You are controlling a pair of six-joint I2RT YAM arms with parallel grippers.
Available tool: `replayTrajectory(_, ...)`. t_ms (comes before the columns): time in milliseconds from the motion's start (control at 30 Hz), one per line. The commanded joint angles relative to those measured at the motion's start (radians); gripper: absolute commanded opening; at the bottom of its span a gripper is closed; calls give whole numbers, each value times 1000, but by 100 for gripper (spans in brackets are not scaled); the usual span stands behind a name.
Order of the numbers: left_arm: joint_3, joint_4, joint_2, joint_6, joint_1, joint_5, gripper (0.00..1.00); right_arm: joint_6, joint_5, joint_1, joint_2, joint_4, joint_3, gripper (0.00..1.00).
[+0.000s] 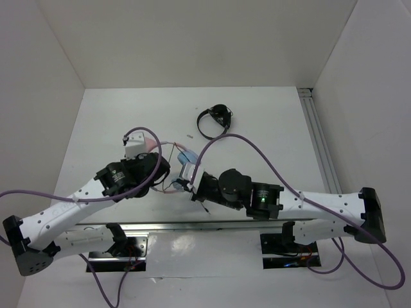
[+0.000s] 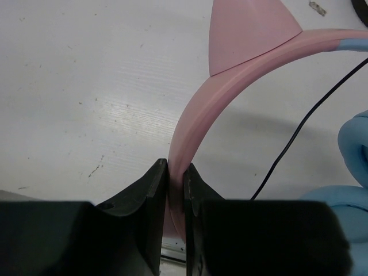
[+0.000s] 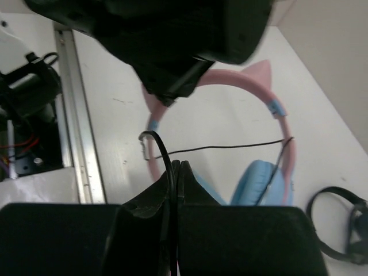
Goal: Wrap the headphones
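The headphones (image 1: 183,160) have a pink headband (image 2: 198,109) with a pink cat ear (image 2: 244,31), light blue earcups (image 3: 256,181) and a thin black cable (image 3: 230,146). They are held up in the air between my two arms near the table's front. My left gripper (image 2: 175,172) is shut on the pink headband. My right gripper (image 3: 177,168) is shut on the black cable, which loops out above its fingertips and runs across the headband's opening to the far earcup side. In the top view the left gripper (image 1: 157,168) and right gripper (image 1: 192,186) sit on either side of the headphones.
A smaller all-black pair of headphones (image 1: 215,119) lies farther back, also in the right wrist view (image 3: 339,230). A metal rail (image 1: 319,138) runs along the table's right side, and another rail (image 3: 75,115) along the front edge. White walls enclose the table.
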Motion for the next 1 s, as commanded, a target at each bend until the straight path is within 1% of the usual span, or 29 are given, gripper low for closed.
replayTrajectory(0,6,59,-69,60,-25,-5,0,-86,97,-12,-40,-71,83,0)
replayTrajectory(33,6,59,-69,75,-25,-5,0,-95,145,-12,-40,-80,97,0)
replayTrajectory(167,15,59,-83,170,-25,75,0,-167,203,-31,-10,-100,155,0)
replayTrajectory(267,15,123,-92,256,-25,145,0,-194,223,-51,3,-100,165,0)
replayTrajectory(300,-6,167,-104,308,-37,199,0,-208,223,-69,12,-100,165,0)
replayTrajectory(400,-18,198,-135,355,-50,265,0,-221,232,-121,12,-77,165,0)
replayTrajectory(433,-29,215,-144,382,-59,309,0,-231,222,-139,12,-77,165,0)
replayTrajectory(533,-29,238,-184,422,-59,383,0,-231,185,-210,21,-63,175,0)
replayTrajectory(767,5,218,-247,480,-59,405,0,-251,137,-313,32,-31,175,0)
replayTrajectory(900,40,218,-267,543,-59,471,0,-261,90,-383,41,-22,175,0)
replayTrajectory(967,52,218,-276,588,-59,535,0,-261,56,-414,41,-31,188,0)
